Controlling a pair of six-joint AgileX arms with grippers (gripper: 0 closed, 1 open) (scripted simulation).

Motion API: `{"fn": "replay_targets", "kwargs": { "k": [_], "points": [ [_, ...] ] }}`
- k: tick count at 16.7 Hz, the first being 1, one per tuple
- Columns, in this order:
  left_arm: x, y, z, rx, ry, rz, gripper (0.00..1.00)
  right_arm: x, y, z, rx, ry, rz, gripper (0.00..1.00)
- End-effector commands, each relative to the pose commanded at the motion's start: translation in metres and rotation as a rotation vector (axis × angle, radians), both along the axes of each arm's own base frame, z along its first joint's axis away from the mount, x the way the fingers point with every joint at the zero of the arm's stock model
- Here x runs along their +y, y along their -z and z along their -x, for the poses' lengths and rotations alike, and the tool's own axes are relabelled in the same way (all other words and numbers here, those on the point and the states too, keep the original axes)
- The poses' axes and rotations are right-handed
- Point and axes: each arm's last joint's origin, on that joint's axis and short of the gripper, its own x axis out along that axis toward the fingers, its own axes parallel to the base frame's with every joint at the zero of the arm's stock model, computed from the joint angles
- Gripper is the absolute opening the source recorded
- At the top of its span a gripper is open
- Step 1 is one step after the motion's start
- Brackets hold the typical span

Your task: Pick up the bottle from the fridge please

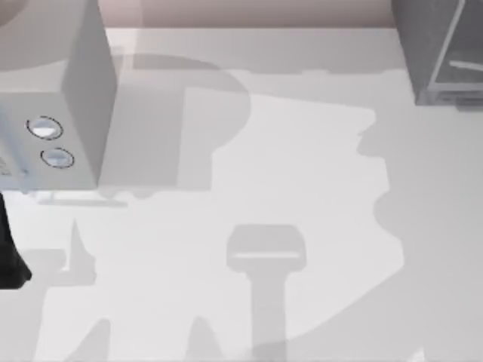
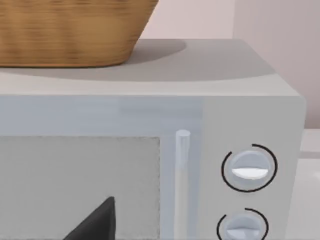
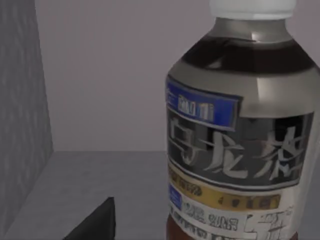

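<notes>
1. Right wrist view: bottle (image 3: pixel 240 130) very close to the camera, upright, white cap on top, dark contents, blue-and-white label band.
2. Bottle stands on a grey floor inside the fridge (image 3: pixel 20 110); grey side wall on one side, pale back wall behind it.
3. A dark finger tip (image 3: pixel 97 222) of the right gripper pokes in at the frame edge, just beside the bottle and not touching it. Only one finger seen, so cannot tell whether the right gripper is apart or together.
4. Left wrist view: a dark finger tip (image 2: pixel 97 222) of the left gripper sits low in front of the microwave (image 2: pixel 215 110) door. Cannot tell its state either.
5. Microwave front: pale window panel, vertical handle (image 2: pixel 182 185), two round dials (image 2: pixel 249 168) stacked beside the handle.
6. A wicker basket (image 2: pixel 70 30) sits on the microwave's top.
7. Top view: white table (image 1: pixel 302 196), shadows of the arms across it.
8. Dark piece of the left arm (image 1: pixel 9 256) at the left edge, near the microwave's front.
9. Microwave at far left, dials facing the near side.
10. Fridge at the far right corner, grey with a pale panel, well apart from the microwave.
</notes>
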Motion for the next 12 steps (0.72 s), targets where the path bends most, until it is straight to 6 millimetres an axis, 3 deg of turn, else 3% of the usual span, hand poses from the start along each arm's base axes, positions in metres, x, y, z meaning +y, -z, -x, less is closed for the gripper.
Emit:
{"fn": "replay_targets", "kwargs": {
  "k": [5,12],
  "points": [
    [0.0,0.0,0.0,0.0,0.0,0.0,1.0,-0.002,0.001,-0.003,0.002,0.001,0.0,1.0],
    [0.0,0.0,0.0,0.0,0.0,0.0,1.0,-0.001,0.0,-0.056,-0.005,0.0,0.001,1.0]
  ]
}}
